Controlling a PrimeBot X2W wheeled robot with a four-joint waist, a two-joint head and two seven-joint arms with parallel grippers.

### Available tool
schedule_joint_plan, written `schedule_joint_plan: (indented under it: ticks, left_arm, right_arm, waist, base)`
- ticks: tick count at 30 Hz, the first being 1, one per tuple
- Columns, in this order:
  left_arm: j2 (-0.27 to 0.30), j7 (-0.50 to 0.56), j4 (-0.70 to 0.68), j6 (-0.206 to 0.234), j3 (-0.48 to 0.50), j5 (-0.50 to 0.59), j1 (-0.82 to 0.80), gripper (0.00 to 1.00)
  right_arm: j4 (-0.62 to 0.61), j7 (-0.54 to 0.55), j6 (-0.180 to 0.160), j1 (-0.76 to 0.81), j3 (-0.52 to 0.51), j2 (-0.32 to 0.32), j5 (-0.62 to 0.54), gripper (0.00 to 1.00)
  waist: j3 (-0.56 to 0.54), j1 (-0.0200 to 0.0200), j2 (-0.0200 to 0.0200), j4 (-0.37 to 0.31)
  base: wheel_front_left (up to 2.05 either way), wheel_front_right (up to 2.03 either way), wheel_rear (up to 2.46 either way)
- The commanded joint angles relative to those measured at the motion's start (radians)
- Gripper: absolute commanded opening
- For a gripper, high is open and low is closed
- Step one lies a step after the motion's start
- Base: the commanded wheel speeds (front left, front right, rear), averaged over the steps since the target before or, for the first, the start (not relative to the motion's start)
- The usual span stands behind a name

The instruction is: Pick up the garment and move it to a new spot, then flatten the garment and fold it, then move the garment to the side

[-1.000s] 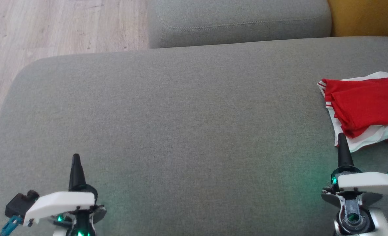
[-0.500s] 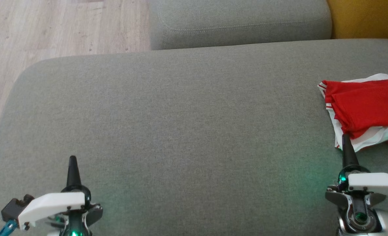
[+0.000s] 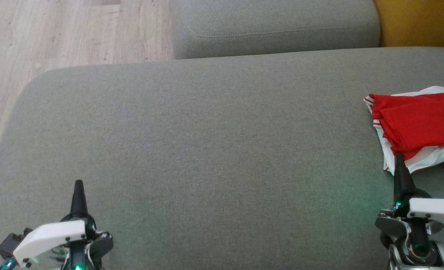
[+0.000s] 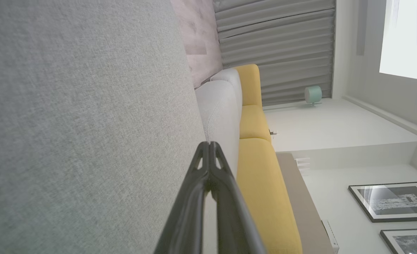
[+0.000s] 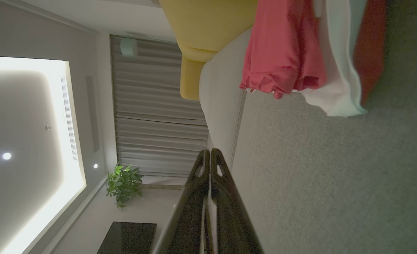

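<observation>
Garment (image 3: 420, 123) cut off at right frame edge; left tool (image 3: 79, 185) and right tool (image 3: 398, 159) pinched together, empty

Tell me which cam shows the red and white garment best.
Head view: the garment lies folded, sharp and well lit, on the grey cushion, though the frame edge cuts it. Right wrist view shows it sideways, dim and blurred, cut at the top. Left wrist view faces the yellow seats.
</observation>
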Motion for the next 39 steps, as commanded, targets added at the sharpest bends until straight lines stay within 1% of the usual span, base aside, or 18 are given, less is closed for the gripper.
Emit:
schedule_joint_plan:
  ticks: [1, 14, 39]
  left_arm:
    - [0.006, 0.014, -0.036, -0.008, 0.046, -0.032, -0.041, 0.0]
    - [0.006, 0.049, -0.037, -0.016, 0.073, -0.156, -0.041, 0.0]
    - [0.005, 0.05, -0.037, -0.016, 0.074, -0.155, -0.041, 0.0]
  right_arm:
    - [-0.043, 0.011, -0.001, -0.031, 0.01, -0.018, 0.036, 0.0]
    - [-0.049, 0.046, -0.001, -0.03, -0.007, -0.017, 0.165, 0.0]
    - [-0.049, 0.051, -0.001, -0.03, -0.013, -0.013, 0.16, 0.0]
  waist:
    - [-0.001, 0.0, 0.0, 0.001]
    - [-0.008, 0.0, 0.0, 0.004]
    - [-0.008, 0.0, 0.0, 0.004]
  base:
    - [0.0, 0.0, 0.0]
    - [0.0, 0.0, 0.0]
    - [0.0, 0.0, 0.0]
